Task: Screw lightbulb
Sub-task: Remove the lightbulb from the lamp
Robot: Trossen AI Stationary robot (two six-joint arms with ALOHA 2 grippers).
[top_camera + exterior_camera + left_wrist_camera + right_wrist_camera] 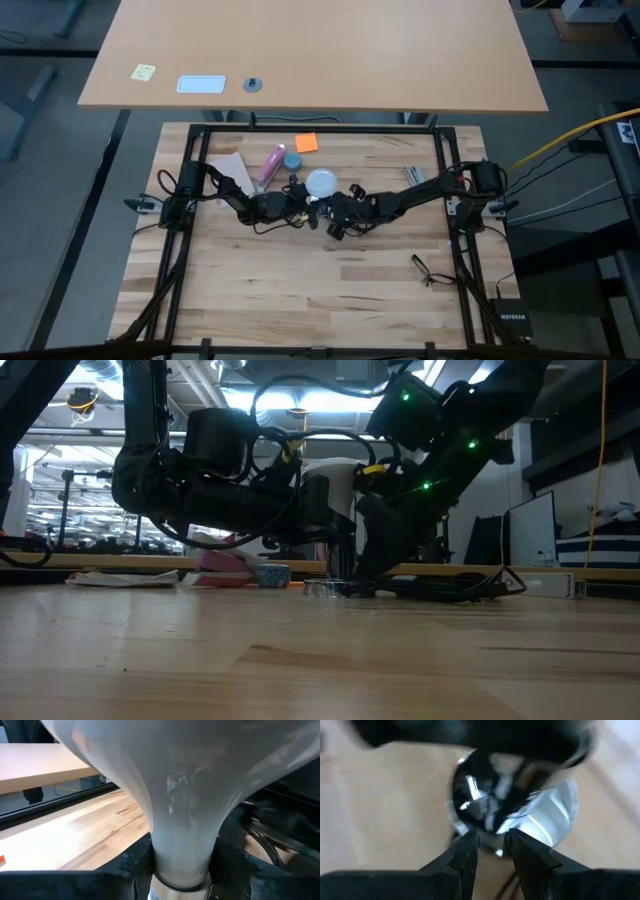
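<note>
Counter [300, 290]: pale wood planks, visible grain, black frame around; second tan desk [320, 50] at frame top. Room behind in low view: bright ceiling lights, monitors at right.

Lightbulb [322, 183] at frame centre, frosted white, smooth round globe narrowing to neck. Left end effector [182, 870] pinching lightbulb at neck. Lamp base [555, 815]: shiny silver, round. Right end effector [492, 851] just beside lamp base, fingers slightly apart, grip not clear.

Orange paper square [306, 143] and pink cylinder [270, 165] above centre.
</note>
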